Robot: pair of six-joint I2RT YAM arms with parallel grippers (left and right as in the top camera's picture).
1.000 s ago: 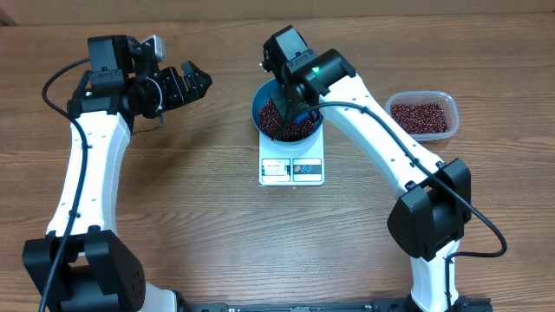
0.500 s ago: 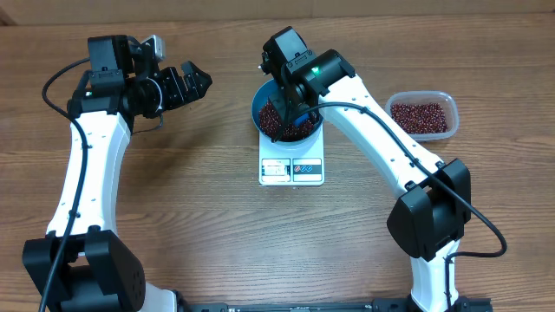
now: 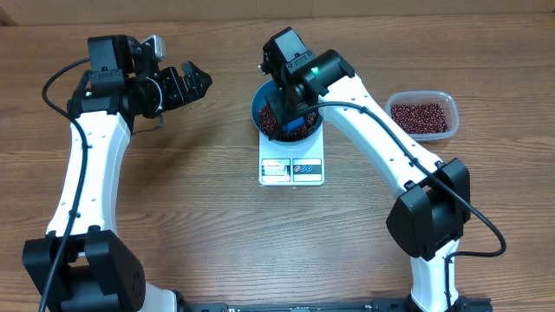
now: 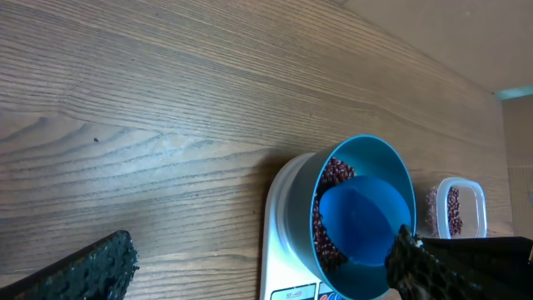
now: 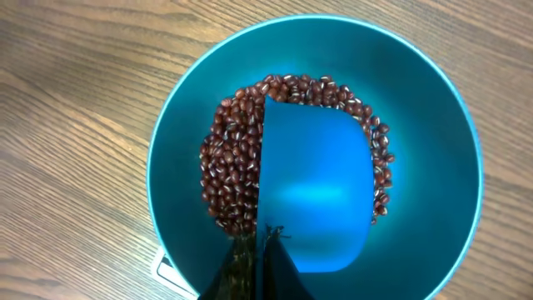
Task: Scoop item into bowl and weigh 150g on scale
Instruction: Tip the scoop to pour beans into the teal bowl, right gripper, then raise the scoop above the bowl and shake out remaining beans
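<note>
The blue bowl [image 3: 257, 121] stands on the white scale [image 3: 291, 169] at the table's middle. The item, dark red-brown beans [image 5: 236, 171], lies heaped in the bowl [image 5: 433, 167]. My right gripper [image 5: 263, 250] hangs over the bowl, shut on the handle of a small blue scoop [image 5: 316, 196] whose cup lies down among the beans. My left gripper [image 3: 192, 83] is open and empty, off to the left of the bowl. Its wrist view shows the bowl [image 4: 383, 162], beans [image 4: 333, 175] and scoop [image 4: 362, 221] between its wide-apart fingers [image 4: 83, 271].
A clear plastic tub [image 3: 421, 115] with more beans sits at the right, also seen small in the left wrist view as the tub [image 4: 454, 208]. The scale's [image 4: 287, 242] display faces the table's front edge. Bare wood surrounds the scale.
The right gripper has turned the scoop inside the bowl, so more of its blue cup now shows over the beans. The left arm has not moved.
</note>
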